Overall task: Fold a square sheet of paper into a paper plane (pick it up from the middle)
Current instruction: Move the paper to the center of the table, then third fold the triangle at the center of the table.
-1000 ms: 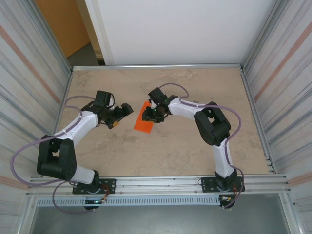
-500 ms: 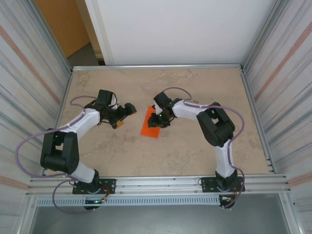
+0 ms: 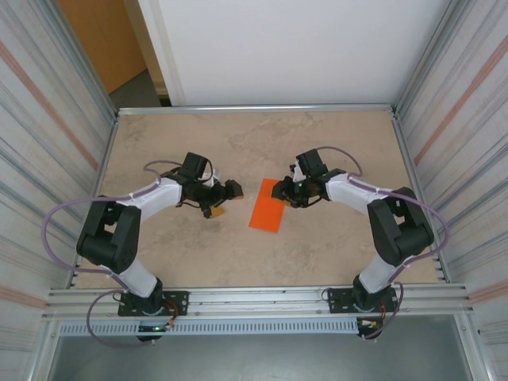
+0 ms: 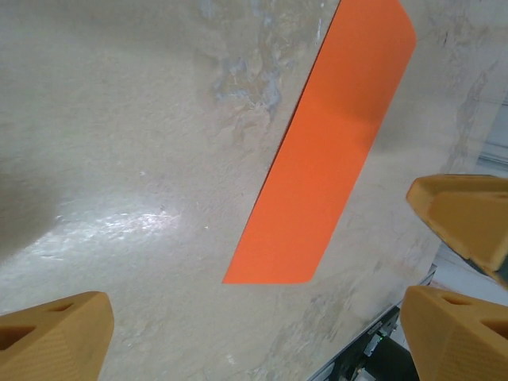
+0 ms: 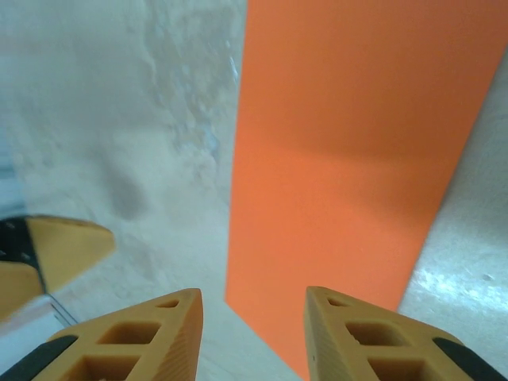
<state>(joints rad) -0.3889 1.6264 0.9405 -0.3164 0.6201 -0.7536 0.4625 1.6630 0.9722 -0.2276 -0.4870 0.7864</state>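
Left arm (image 3: 151, 198): white and black, bent at the elbow, its wrist reaching in toward the middle of the table (image 3: 333, 143).

Left pincer (image 3: 225, 200): released, its orange fingers spread wide with nothing between them. In its own wrist view (image 4: 254, 337) one fingertip (image 4: 51, 337) sits at the bottom left and the other at the bottom right, with bare marbled table in the gap.

Orange sheet of paper (image 3: 267, 206): lies flat on the table between the two pincers, just to the right of the left pincer's tips and apart from them. It shows as a long, narrow rectangle, plain and unmarked. From the left wrist (image 4: 325, 151) it runs diagonally ahead of the fingers, toward the upper right. From the right wrist (image 5: 357, 143) it stretches straight ahead of that pincer, with its near corner falling in the gap between the fingers.

Right pincer (image 3: 286, 194): at the paper's right edge, tips pointing at it. Its own view (image 5: 254, 333) shows the fingers partly apart and clenched on nothing, table showing between them. The left-hand finger (image 5: 135, 333) is over bare table. The right-hand one overlaps the paper's near edge and may be resting on it, though the angle is too steep to be sure.

Right arm (image 3: 381, 206): folded at the elbow near the right side, forearm angled left toward the paper.
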